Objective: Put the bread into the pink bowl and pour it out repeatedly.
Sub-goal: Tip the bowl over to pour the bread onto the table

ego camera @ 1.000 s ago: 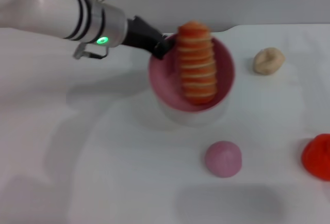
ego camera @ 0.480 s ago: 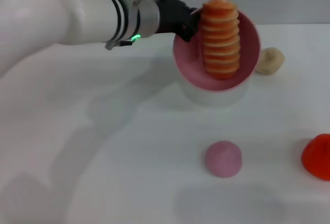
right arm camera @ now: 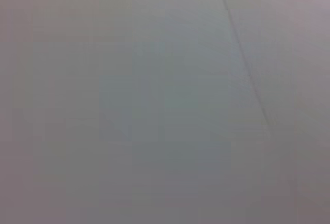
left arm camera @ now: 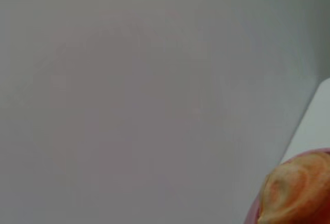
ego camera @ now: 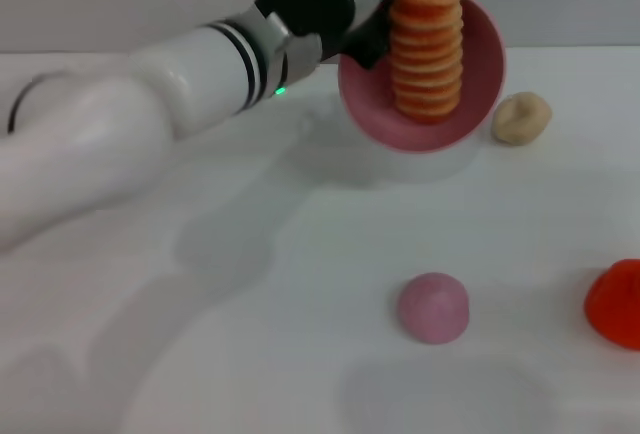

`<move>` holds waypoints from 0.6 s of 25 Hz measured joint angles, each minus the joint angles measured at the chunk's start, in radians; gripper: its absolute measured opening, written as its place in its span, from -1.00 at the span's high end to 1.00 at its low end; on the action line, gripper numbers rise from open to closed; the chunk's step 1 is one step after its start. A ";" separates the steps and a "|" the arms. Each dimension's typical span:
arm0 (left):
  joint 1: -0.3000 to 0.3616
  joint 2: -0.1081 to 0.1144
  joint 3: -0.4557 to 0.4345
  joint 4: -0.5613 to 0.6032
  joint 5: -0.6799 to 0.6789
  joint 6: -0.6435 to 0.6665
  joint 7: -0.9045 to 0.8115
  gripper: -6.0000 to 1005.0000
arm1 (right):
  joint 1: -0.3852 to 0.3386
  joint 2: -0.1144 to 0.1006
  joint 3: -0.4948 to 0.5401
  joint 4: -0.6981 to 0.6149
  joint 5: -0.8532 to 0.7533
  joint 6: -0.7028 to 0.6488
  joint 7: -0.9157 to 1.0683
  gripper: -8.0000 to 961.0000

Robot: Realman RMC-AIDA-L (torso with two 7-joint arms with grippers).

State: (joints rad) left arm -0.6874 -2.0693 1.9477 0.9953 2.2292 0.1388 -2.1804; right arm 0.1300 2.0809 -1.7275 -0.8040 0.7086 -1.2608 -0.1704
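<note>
Plain white table (ego camera: 250, 354) before me, small beige rounded lump (ego camera: 521, 118) at far right, pink dome-shaped bun (ego camera: 433, 307) nearer, red object (ego camera: 616, 303) at right edge.

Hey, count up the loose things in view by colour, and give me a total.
Pink: 2, the bowl and the bun
Orange striped: 1, the bread
Beige: 1, the lump
Red: 1, an object cut by the frame edge
Total: 5

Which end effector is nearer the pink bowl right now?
Left. The left end effector grips the pink bowl at its rim, tilting it with the bread inside. The right arm is out of view.
</note>
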 joint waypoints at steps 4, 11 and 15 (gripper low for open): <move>0.016 0.000 0.064 -0.004 0.053 -0.109 0.000 0.88 | -0.010 0.001 0.002 0.002 0.000 -0.009 0.008 -0.08; 0.029 -0.005 0.124 -0.015 0.112 -0.176 0.098 0.88 | -0.021 0.002 0.002 0.001 0.003 -0.028 0.036 -0.07; 0.032 -0.006 0.153 -0.016 0.112 -0.190 0.144 0.88 | -0.021 0.002 -0.006 0.001 0.003 -0.037 0.046 -0.07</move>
State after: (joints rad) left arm -0.6549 -2.0752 2.1008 0.9794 2.3410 -0.0514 -2.0362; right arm 0.1088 2.0832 -1.7331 -0.8033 0.7118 -1.2981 -0.1241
